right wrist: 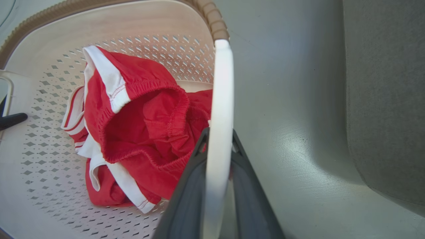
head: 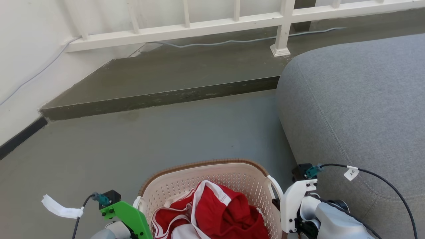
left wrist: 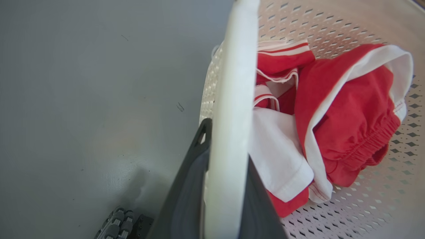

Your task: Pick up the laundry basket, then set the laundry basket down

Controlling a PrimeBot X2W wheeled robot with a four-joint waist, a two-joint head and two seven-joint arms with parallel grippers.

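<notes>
The laundry basket (head: 212,172) is cream-white and perforated with a brown woven rim, at the bottom middle of the head view. Red and white clothes (head: 219,212) lie inside it. In the left wrist view my left gripper (left wrist: 227,142) is shut on one white loop handle (left wrist: 232,83), a dark finger on each side. In the right wrist view my right gripper (right wrist: 219,132) is shut on the opposite handle (right wrist: 220,93) in the same way. In the head view the green left wrist mount (head: 127,215) and white right wrist mount (head: 295,199) flank the basket. Whether its bottom touches the floor is hidden.
A grey upholstered seat (head: 358,116) stands close on the right, almost against my right arm. Ahead lies grey floor (head: 132,142), then a raised concrete step (head: 159,96) with a white railing (head: 186,30). A white wall (head: 26,49) runs along the left.
</notes>
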